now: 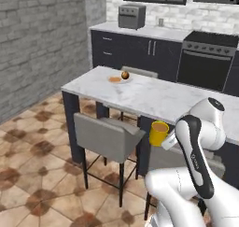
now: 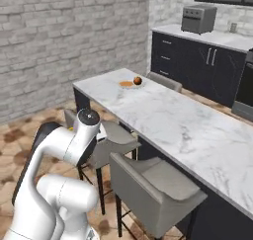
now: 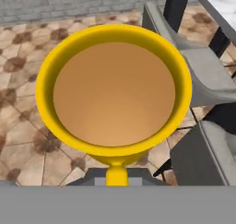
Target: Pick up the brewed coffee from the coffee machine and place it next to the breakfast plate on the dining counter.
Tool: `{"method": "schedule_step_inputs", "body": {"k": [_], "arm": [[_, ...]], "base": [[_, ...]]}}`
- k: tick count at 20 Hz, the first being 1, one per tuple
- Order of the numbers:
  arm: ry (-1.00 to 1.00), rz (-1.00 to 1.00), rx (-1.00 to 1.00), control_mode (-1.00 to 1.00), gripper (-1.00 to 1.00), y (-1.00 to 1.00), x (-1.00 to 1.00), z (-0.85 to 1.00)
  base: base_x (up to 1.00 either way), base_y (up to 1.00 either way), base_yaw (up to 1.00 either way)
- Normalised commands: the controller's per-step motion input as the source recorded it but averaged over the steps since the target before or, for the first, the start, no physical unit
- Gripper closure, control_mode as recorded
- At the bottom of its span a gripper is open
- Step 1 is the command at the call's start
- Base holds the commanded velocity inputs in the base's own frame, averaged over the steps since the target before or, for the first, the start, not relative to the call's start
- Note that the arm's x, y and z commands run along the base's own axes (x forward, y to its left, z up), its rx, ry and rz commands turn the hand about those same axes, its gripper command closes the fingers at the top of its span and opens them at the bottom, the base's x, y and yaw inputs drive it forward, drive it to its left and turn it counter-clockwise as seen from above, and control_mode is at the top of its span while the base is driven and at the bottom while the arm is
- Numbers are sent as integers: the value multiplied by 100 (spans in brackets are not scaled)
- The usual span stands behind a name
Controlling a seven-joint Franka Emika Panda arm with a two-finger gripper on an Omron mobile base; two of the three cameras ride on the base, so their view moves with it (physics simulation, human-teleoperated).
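At lower right of the left base view, the brewed coffee (image 1: 158, 133) was seen carried in the air, level and full, just short of the near edge of the dining counter (image 1: 158, 97); the gripper (image 3: 116, 174) was pinched on the mug's handle at the bottom of the hand view; the carrying step was judged under way. Toward the upper middle, the breakfast plate (image 1: 120, 78) lay near the counter's far end, well apart; next, the mug would have to be raised above the marble, carried across and set upright beside the plate, clear of the grey chairs (image 1: 108, 136).
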Motion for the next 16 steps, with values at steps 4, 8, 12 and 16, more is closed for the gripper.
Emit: {"method": "schedule_step_inputs", "body": {"k": [4,8,12,16], "arm": [[0,0,0,100,100,0,0,0],[0,0,0,100,100,0,0,0],[0,0,0,100,100,0,0,0],[0,0,0,100,100,0,0,0]], "base": [[89,100,-1],[88,100,-16],[85,100,-23],[79,100,-34]]}}
